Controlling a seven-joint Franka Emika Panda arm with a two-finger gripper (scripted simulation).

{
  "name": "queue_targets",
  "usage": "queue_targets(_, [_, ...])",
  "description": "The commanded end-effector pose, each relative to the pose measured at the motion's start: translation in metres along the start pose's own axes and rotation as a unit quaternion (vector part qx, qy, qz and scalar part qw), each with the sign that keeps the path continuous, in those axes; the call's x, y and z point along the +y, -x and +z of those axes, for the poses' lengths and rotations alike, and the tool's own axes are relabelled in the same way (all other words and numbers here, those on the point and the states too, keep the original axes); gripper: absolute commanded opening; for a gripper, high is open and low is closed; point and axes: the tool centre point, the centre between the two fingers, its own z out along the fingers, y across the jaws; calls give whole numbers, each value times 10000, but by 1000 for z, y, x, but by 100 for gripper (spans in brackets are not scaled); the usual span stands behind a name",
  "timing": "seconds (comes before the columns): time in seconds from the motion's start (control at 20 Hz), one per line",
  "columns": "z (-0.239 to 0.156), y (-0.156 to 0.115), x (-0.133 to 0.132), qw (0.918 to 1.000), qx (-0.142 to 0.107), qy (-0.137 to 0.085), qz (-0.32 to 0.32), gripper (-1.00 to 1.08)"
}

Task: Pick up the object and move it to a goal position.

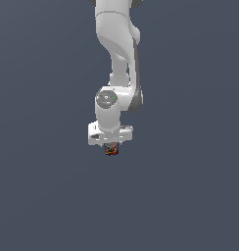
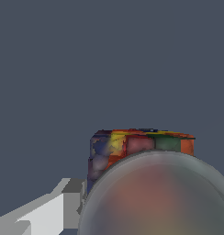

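My arm (image 1: 116,44) hangs straight down; my fingers (image 1: 110,148) sit closed around the patchwork can (image 2: 132,151).

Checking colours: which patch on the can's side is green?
On the can, the green patch sits just under the rim, between a dull red patch and an orange one.

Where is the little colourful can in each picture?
Exterior view: the can peeks out just under the gripper, near the picture's middle.
Wrist view: the can fills the lower part of the picture, seen close up, with its grey top blurred.
Shared landmark: the gripper's white finger right beside the can.
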Motion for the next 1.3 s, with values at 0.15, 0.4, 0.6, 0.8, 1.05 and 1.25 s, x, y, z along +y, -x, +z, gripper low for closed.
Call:
queue_targets(0.15, [1, 0, -1, 10000, 2, -1, -4, -100])
queue_targets(0.4, [-1, 0, 0, 10000, -2, -1, 1, -100])
queue_targets(0.6, [-10, 0, -2, 10000, -2, -1, 1, -100])
queue_targets(0.8, [-29, 1, -4, 10000, -2, -1, 1, -100])
queue_targets(1.05, [-67, 1, -10, 10000, -2, -1, 1, -100])
queue_targets(1.25, [-107, 2, -16, 10000, -2, -1, 1, -100])
